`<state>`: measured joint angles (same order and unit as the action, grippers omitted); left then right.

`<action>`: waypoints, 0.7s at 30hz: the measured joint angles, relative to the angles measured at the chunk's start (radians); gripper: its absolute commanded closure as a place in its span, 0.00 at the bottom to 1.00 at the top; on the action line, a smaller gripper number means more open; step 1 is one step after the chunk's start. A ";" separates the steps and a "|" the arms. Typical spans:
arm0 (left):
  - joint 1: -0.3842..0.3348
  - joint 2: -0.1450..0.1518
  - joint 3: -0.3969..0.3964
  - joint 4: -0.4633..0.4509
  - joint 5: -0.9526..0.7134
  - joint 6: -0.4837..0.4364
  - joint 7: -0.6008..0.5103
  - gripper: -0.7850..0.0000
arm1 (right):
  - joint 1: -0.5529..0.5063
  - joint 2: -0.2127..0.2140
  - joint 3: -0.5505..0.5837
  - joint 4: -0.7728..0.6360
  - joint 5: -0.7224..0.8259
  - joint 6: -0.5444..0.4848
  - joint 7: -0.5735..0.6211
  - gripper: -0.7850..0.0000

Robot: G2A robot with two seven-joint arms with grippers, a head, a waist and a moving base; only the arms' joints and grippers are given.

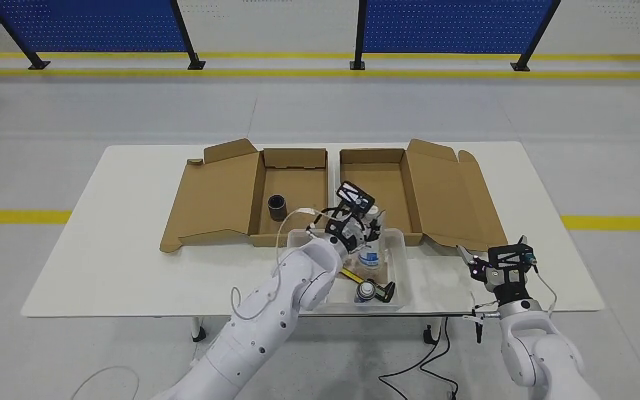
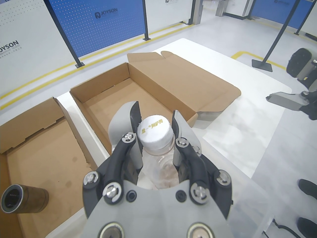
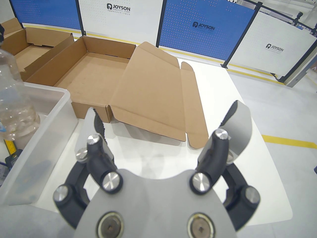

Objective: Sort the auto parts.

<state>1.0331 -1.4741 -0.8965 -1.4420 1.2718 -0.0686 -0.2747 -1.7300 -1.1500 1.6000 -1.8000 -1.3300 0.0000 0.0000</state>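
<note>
A clear plastic bottle with a white cap (image 2: 154,133) stands upright in the clear plastic bin (image 1: 395,240). My left gripper (image 2: 156,108) is shut on the bottle's cap from above, also seen in the top view (image 1: 362,232). The bottle (image 3: 12,100) rises over the bin's rim (image 3: 49,90). A dark metal sleeve (image 2: 23,198) lies in the left cardboard box (image 1: 300,190). The right cardboard box (image 1: 375,195) holds nothing. My right gripper (image 3: 164,107) hovers open over the table by the right box's flap, with nothing between its fingers (image 1: 478,266).
In the bin lie a yellow-edged part (image 1: 350,272) and a black and silver round part (image 1: 367,291). Both boxes have their lids folded flat outward (image 1: 450,195). The white table (image 1: 110,250) has bare room at its left end and along its front edge.
</note>
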 measured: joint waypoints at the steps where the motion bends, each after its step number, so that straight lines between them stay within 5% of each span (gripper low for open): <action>1: 0.006 0.003 -0.011 -0.021 0.005 -0.007 -0.003 1.00 | 0.000 0.000 0.000 0.000 0.000 0.000 0.000 0.00; 21: 0.142 0.062 -0.232 -0.360 0.101 -0.140 -0.062 1.00 | 0.000 0.000 0.000 0.000 0.000 0.000 0.000 0.00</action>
<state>1.1753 -1.4121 -1.1287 -1.8022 1.3731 -0.2081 -0.3368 -1.7300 -1.1500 1.6000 -1.8000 -1.3300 0.0000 0.0000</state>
